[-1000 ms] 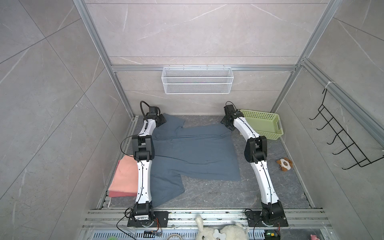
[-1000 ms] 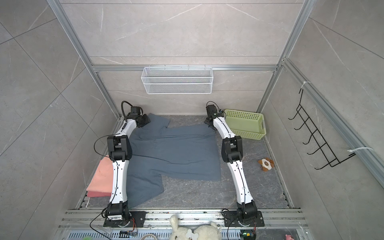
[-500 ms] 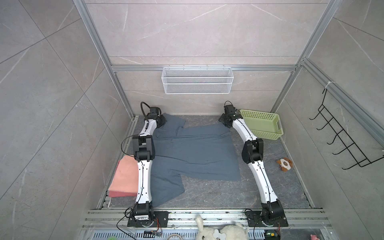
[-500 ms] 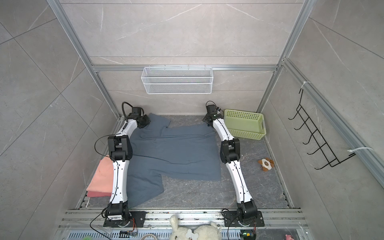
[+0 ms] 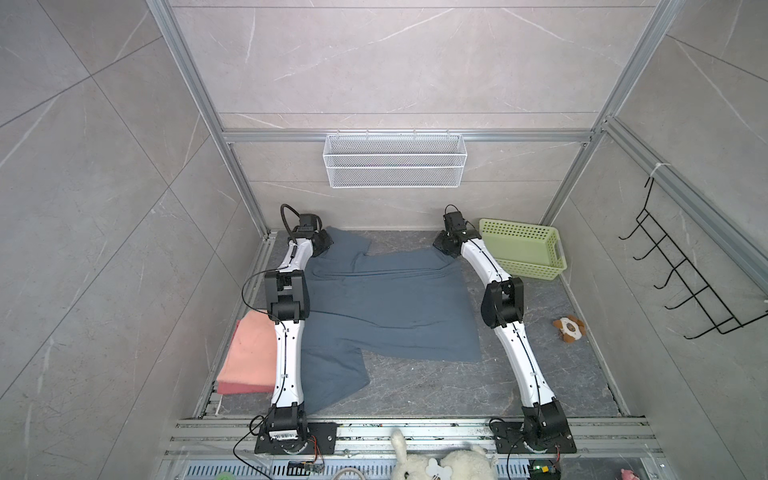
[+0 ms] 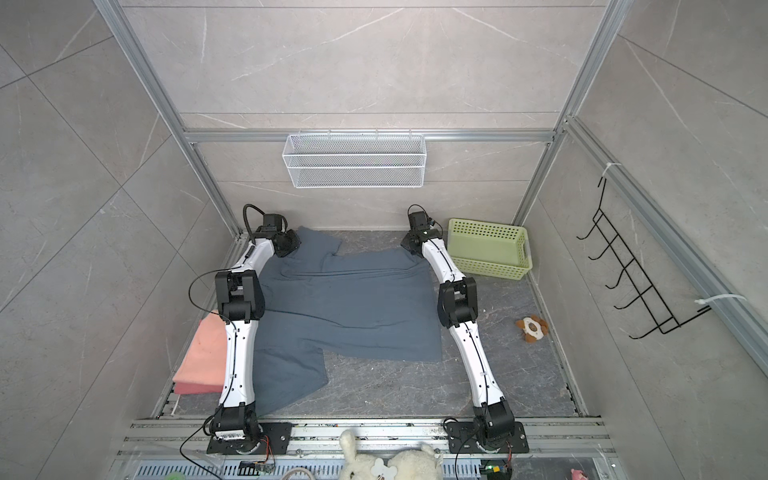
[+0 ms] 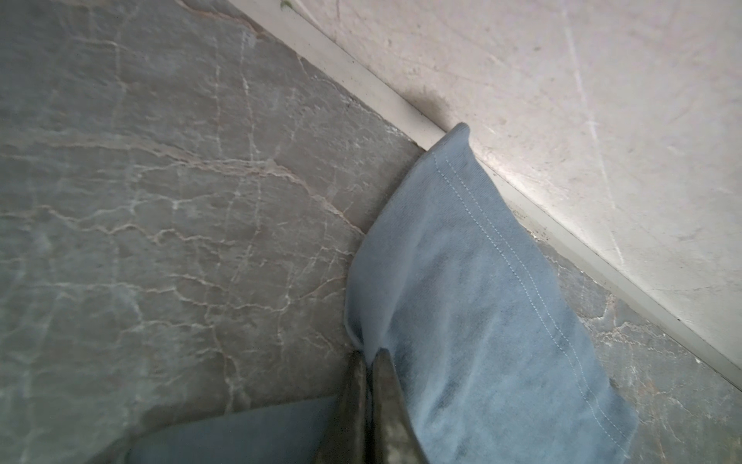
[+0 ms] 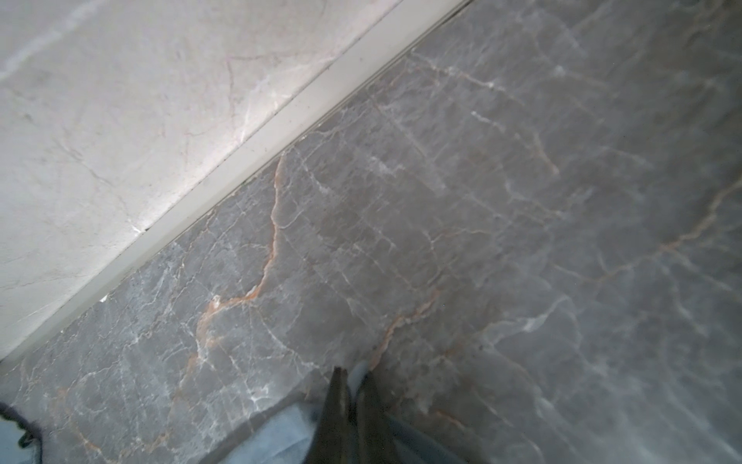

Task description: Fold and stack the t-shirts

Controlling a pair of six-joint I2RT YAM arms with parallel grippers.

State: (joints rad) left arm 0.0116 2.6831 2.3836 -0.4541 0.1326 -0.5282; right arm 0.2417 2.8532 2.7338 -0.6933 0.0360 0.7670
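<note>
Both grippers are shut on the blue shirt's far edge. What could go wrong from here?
The right gripper pinches only a corner sliver of the blue-grey shirt, so it may slip on lifting. The left gripper holds the sleeve by its edge, so the fold could skew. The green basket crowds the right arm.

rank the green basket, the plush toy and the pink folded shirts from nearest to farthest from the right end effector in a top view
From the right end effector, in a top view:
1. green basket, just to its right by the back wall.
2. plush toy, farther forward on the right side.
3. pink folded shirts, far across at the left edge.
</note>
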